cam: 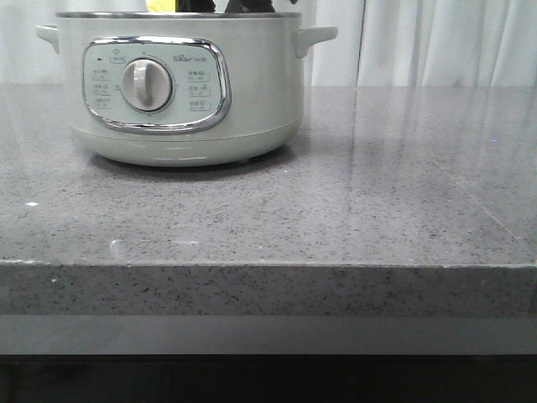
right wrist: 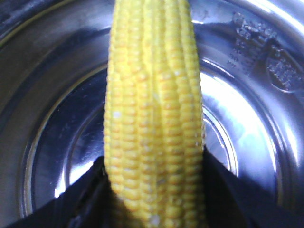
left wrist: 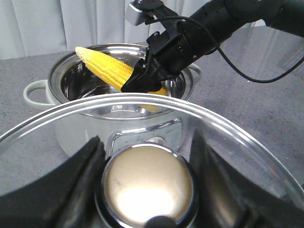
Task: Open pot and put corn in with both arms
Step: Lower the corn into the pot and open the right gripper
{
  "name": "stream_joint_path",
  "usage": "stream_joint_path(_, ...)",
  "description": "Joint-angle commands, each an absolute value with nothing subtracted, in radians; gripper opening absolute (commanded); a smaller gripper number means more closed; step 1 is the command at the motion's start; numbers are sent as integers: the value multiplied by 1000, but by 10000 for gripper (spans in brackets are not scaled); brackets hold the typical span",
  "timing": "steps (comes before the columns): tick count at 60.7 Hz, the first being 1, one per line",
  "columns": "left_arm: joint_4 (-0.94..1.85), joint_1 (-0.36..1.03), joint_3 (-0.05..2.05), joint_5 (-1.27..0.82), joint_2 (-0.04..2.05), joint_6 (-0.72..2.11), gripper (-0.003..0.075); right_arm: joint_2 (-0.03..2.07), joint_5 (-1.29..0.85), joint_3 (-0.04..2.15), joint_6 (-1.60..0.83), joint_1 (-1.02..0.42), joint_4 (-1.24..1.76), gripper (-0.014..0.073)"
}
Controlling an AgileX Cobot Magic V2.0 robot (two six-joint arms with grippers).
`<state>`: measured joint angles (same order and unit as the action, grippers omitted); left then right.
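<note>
The pale mint-white pot [cam: 180,84] stands open at the back left of the counter, and its steel rim and inside show in the left wrist view [left wrist: 121,102]. My left gripper [left wrist: 148,187] is shut on the round metal knob [left wrist: 148,183] of the glass lid [left wrist: 247,142] and holds the lid up, in front of the pot. My right gripper [left wrist: 145,78] is shut on the yellow corn [left wrist: 111,69] and holds it tilted over the pot's mouth. In the right wrist view the corn [right wrist: 154,118] hangs above the shiny steel bowl [right wrist: 251,118].
The grey speckled counter [cam: 352,193] stretches to the right of the pot and ends at a front edge [cam: 268,267]. White curtains [cam: 436,42] hang behind. The right arm's black cable [left wrist: 247,71] loops in the air above the counter.
</note>
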<state>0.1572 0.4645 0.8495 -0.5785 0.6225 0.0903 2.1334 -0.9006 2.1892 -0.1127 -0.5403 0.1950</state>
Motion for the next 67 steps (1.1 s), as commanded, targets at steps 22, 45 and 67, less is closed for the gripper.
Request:
stream_joint_path(22,171,470,889,-430,616,91,209,2067,-840,2227,-120,-543,208,521)
stream_joint_path(45,171,470,889,-430,616,91,209,2032,-855,2227,-120,-543,208,521)
stream_joint_path(67,171,470,889,-430,616,91,209,1832,-977,2207,-65,-526,208,520)
